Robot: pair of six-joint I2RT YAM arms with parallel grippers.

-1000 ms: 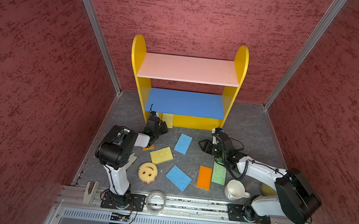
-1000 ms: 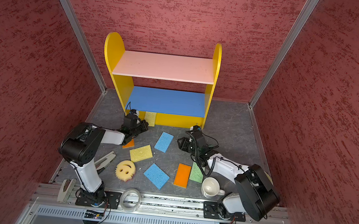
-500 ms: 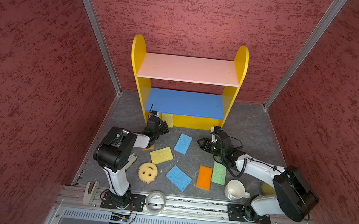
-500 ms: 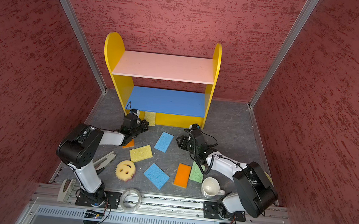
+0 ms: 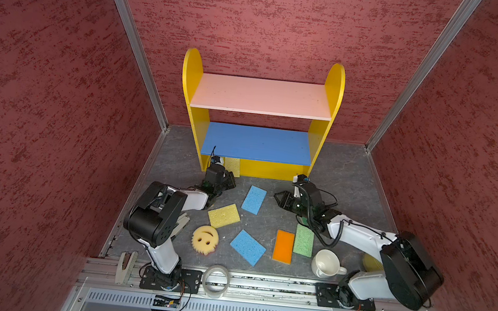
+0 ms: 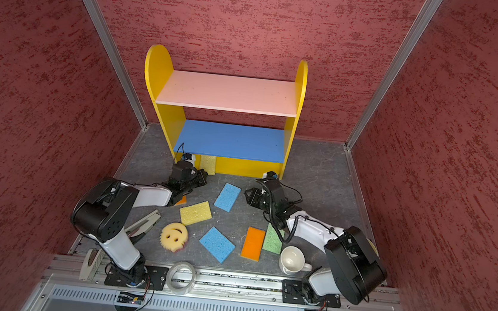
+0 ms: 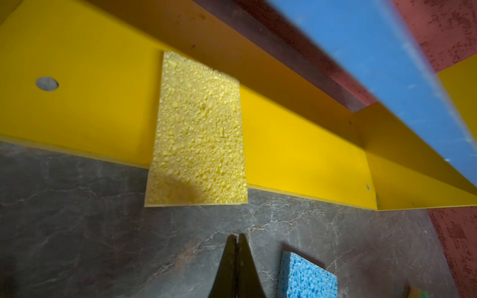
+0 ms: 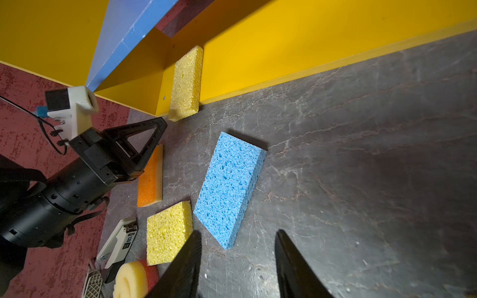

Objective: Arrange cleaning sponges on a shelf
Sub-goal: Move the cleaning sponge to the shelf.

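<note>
Top views, both, start at 6 o'clock with the tape ring (image 5: 216,277) and, at 5, the mug (image 5: 326,263). Loose on the floor (image 5: 269,223) beyond lie the smiley sponge (image 5: 205,239) at 7, the near blue sponge (image 5: 247,247), the orange sponge (image 5: 283,246), the green sponge (image 5: 304,240) and the flat yellow sponge (image 5: 224,215). Past these, at 11 o'clock, the left gripper (image 5: 231,179) is pinched closed on nothing. At 2 o'clock the right gripper (image 5: 278,196) is half-spread and empty, nosed toward the far blue sponge (image 5: 253,199). At 12 stands the shelf (image 5: 323,144), with the yellow sponge (image 5: 232,165) lying on its base (image 7: 296,160), the near end poking out over the front lip. Seating that sponge looks like the step in hand. It would go best with the closed tips set low against the middle of the near edge and pushed straight toward 12, so the soft foam slides rather than buckles or swivels into the side panel (image 5: 195,132). The push should end once the sponge is flush with the lip. The left wrist view adds what the overhead ones cannot resolve: its fingers (image 7: 229,263) are pressed together, with bare floor between them and the sponge, so they are apart. The right wrist view reveals a second orange sponge (image 8: 151,178) tucked under the left gripper, mostly hidden from above. Only the top views show that the pink board (image 5: 262,97) and blue board (image 5: 256,143) carry nothing.
</note>
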